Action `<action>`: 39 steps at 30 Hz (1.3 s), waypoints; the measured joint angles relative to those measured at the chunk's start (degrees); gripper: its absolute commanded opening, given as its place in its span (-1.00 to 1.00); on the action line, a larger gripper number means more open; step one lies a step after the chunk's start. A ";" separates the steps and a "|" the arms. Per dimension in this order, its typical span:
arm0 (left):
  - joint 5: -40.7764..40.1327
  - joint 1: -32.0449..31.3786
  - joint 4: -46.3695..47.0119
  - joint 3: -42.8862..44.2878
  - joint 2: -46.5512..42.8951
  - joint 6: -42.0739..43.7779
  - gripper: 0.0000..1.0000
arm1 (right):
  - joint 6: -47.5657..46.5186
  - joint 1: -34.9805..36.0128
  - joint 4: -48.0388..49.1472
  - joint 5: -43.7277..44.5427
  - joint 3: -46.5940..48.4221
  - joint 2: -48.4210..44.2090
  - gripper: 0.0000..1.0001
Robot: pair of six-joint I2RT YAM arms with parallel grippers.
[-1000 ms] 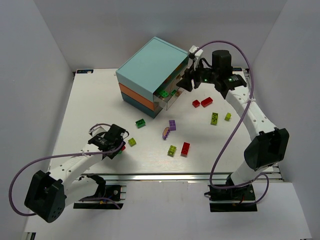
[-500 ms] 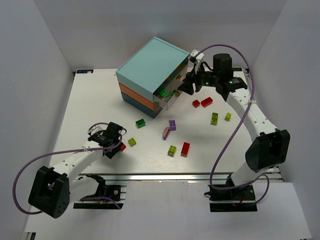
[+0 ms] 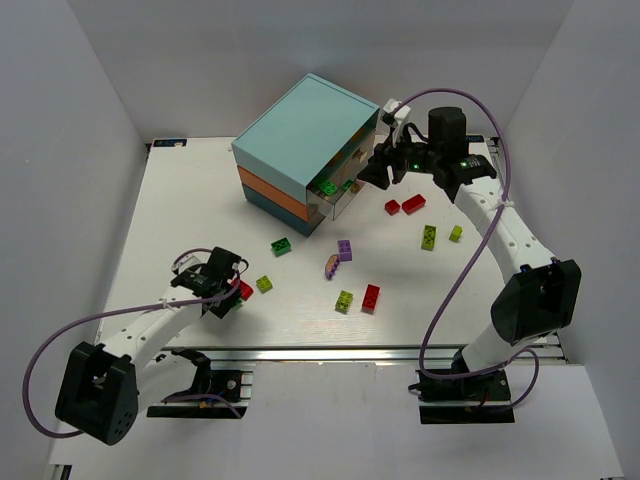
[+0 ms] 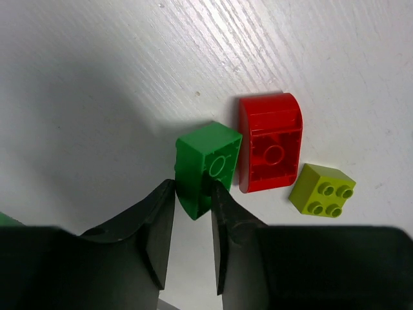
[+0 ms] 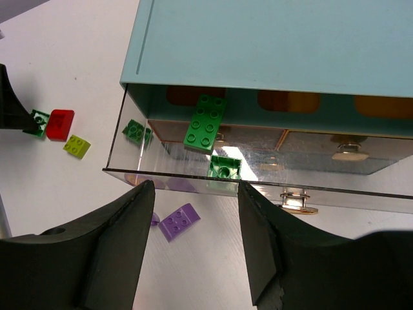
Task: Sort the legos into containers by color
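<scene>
My left gripper is closing on a small green brick low at the table, right beside a red brick and a yellow-green brick. In the top view the left gripper is at the front left. The chest has light teal, orange and dark teal layers. Its clear drawer is pulled out and holds green bricks. My right gripper is open and empty just above the drawer's front edge; it also shows in the top view.
Loose bricks lie mid-table: green, purple, pinkish, yellow-green, red. Two red bricks and two yellow-green ones lie to the right. White walls enclose the table.
The left gripper has shifted slightly toward the near left at the red brick. The right gripper has stayed almost still by the drawer.
</scene>
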 measured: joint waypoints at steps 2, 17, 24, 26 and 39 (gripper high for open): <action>0.13 0.11 -0.46 -0.04 -0.33 0.02 -0.29 | 0.02 -0.02 0.00 0.00 -0.02 0.00 0.20; 0.09 0.70 -2.80 1.44 -1.99 1.92 -0.09 | -0.15 -0.13 0.33 -0.24 -0.83 0.00 0.20; -2.05 0.70 -4.98 3.04 -6.21 2.32 0.46 | -0.22 -0.13 0.63 -1.05 -0.94 0.00 0.20; -2.29 0.70 -5.62 3.04 -5.75 1.95 0.61 | -0.22 -0.13 0.66 -1.09 -0.94 0.00 0.20; -1.84 6.69 0.11 2.21 0.98 0.31 0.64 | -0.66 -0.66 0.63 -1.25 -1.03 0.00 0.20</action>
